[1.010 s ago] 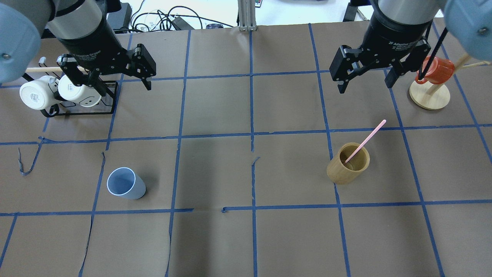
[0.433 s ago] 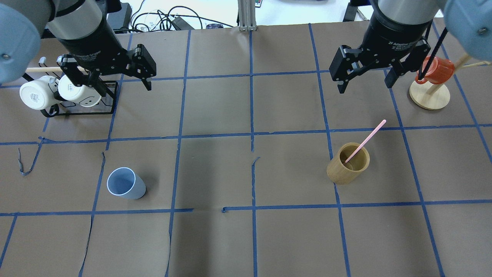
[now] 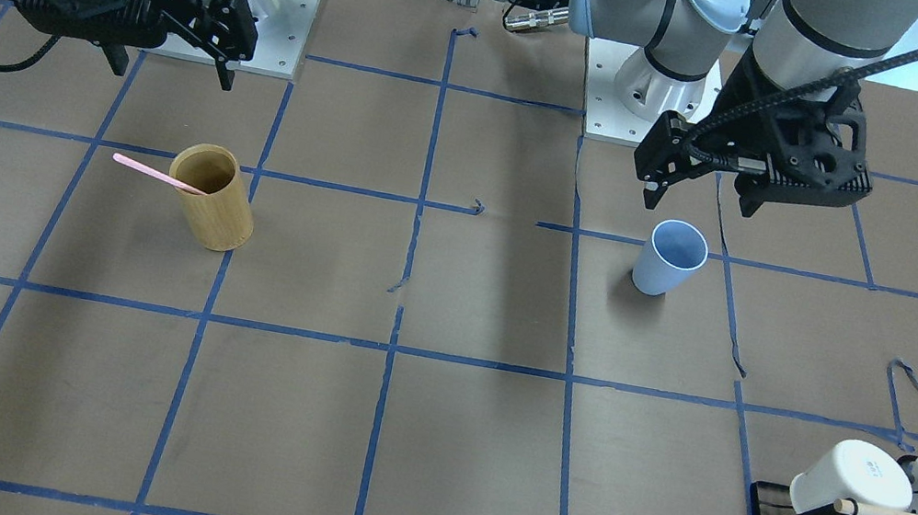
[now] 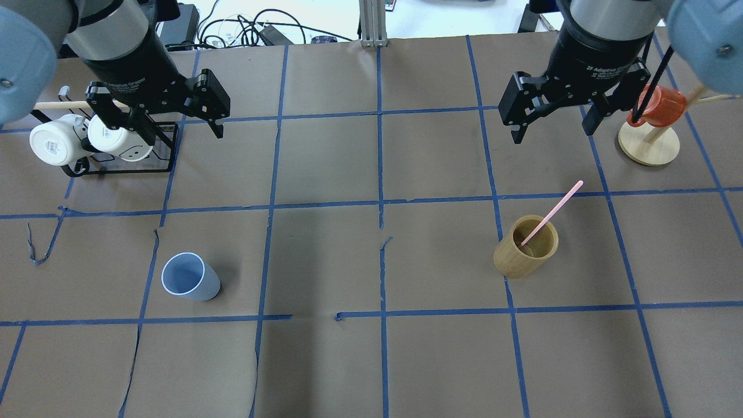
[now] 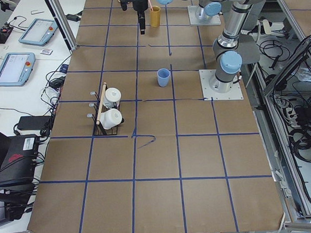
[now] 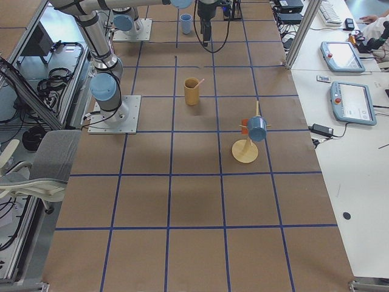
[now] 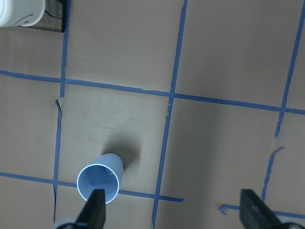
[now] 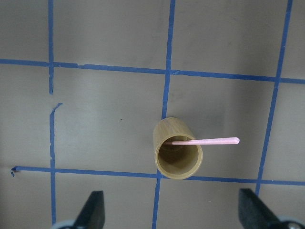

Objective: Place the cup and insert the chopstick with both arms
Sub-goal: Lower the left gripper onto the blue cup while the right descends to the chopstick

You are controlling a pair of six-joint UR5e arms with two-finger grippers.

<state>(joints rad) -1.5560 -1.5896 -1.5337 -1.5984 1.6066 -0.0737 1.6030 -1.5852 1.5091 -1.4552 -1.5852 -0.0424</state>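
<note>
1. Over a brown paper table gridded in blue tape, we find both arms poised high. The left gripper (image 4: 168, 130) and the right gripper (image 4: 551, 134) each hang with jaws spread wide, holding nothing.
2. On the robot's left half, the light blue plastic cup (image 4: 190, 276) stands upright, mouth up, beside a tape line. In the left wrist view it sits low in the picture, near one fingertip.
3. On the right half stands the tan bamboo cylinder holder (image 4: 525, 246). The slim pink chopstick (image 4: 551, 213) leans inside it, its free end jutting past the rim toward the robot's right.
4. We judge this to be the reach-out stage, since neither thing is gripped. The left gripper should centre over the cup, straddle its wall and close gently while keeping it upright, because thin plastic may flex.
5. The right gripper would do best to take the chopstick on its exposed upper part, jaws crosswise to the shaft. Drawing it out along its lean should keep the holder from tipping.
6. At the far corners, well apart from both, we see white mugs on a black wire rack (image 4: 125, 165) and a red mug on a wooden stand (image 4: 649, 145).
</note>
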